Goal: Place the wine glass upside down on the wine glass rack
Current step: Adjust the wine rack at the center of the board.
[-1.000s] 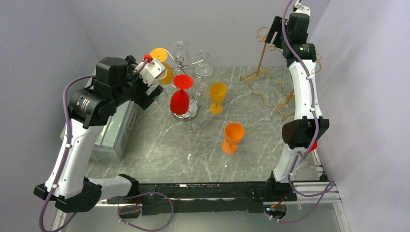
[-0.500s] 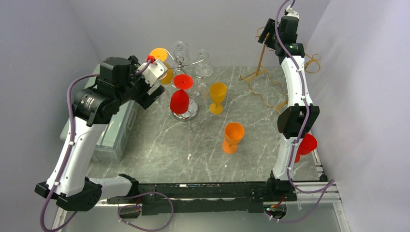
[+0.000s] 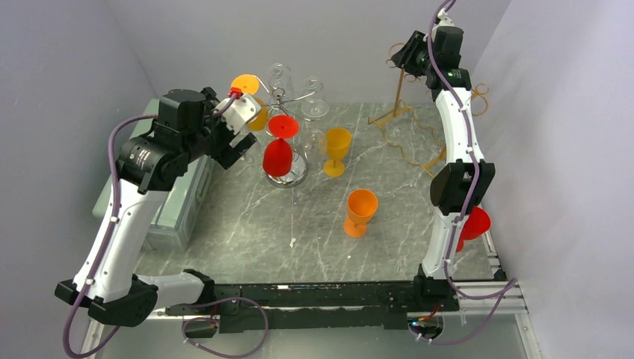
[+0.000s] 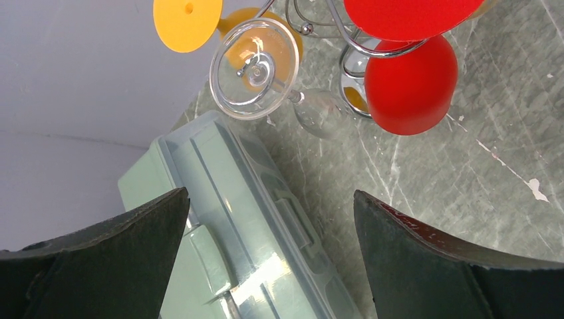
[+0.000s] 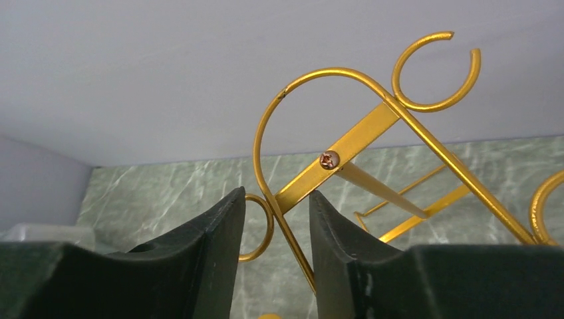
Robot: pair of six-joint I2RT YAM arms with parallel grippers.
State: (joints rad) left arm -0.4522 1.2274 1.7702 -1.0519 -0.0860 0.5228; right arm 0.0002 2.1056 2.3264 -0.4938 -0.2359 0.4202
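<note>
A silver rack at the back centre holds a red glass upside down, an orange glass and clear glasses. A yellow glass and an orange glass stand upright on the table. My left gripper is open and empty, just left of the silver rack. The left wrist view shows it above a teal box, with a clear glass and the red glass ahead. My right gripper is closing on the top of a gold wire rack, whose wire sits between the jaws.
A teal plastic box lies at the table's left edge, under my left arm. A red glass stands at the right edge behind my right arm. Grey walls close in the back and both sides.
My right gripper has moved left and down, closing on the gold rack's top. The red glass at the right edge has come more fully into view. My left arm has barely shifted.
</note>
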